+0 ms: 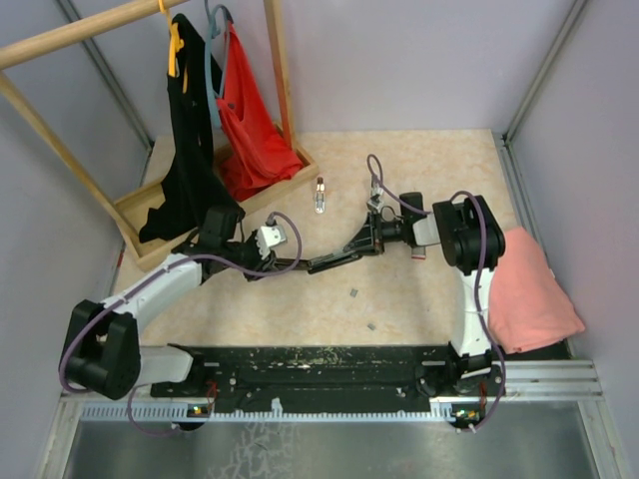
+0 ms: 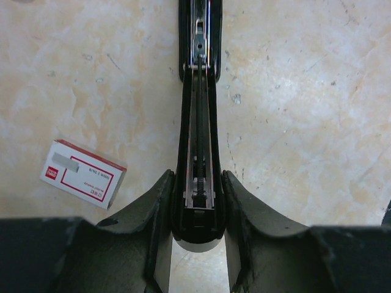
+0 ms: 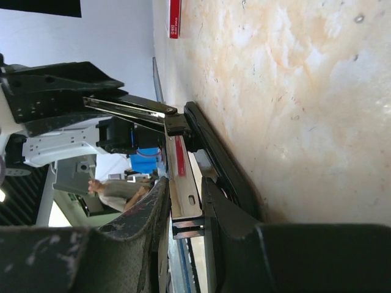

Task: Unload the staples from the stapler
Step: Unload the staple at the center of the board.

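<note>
Looking down from above, you see the stapler [image 1: 334,261] opened out near the middle of the bench [image 1: 429,289], stretched between your two arms. Your left jaws pinch the rounded end of one long black arm, and your right jaws pinch the silvery rail of the other. A red-and-white box [image 2: 82,173] lies on the bench near the left jaws.

The stapler [image 1: 334,261] is stretching across mid-table, barring passage there. A wooden rack [image 1: 281,80] is crowding the far-left corner, while the table [image 1: 449,170] is lying open at far right.
</note>
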{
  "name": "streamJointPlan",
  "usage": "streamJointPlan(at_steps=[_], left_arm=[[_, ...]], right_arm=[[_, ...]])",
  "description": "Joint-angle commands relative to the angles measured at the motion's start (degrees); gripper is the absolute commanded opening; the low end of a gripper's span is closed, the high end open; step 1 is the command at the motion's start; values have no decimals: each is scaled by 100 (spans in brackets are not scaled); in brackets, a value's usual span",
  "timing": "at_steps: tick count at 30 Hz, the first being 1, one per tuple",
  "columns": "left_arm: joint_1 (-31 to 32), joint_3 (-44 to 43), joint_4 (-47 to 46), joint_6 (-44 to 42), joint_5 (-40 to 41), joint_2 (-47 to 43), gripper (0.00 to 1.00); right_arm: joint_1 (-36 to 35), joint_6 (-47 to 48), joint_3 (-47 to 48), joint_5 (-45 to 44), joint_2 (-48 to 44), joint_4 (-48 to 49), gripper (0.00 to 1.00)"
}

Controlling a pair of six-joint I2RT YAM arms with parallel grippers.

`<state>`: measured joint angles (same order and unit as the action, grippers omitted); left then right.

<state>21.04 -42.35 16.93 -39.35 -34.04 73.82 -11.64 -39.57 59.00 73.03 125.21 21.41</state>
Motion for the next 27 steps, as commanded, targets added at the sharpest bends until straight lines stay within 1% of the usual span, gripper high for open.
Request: streamJointPlan(at_steps=[1, 8, 16, 27], left_arm=[[-65, 271, 286, -323, 490, -28, 5], [-70, 450, 230, -422, 653, 126, 13], [-60, 450, 248, -503, 789, 476, 29], [-56, 396, 285, -564, 670, 915, 45]], right_arm=[[232, 185, 155, -255, -353, 65, 0], [315, 142, 155, -232, -380, 102, 0], [330, 64, 139, -179, -418, 214, 0], [329, -160, 85, -93, -486, 509, 0]])
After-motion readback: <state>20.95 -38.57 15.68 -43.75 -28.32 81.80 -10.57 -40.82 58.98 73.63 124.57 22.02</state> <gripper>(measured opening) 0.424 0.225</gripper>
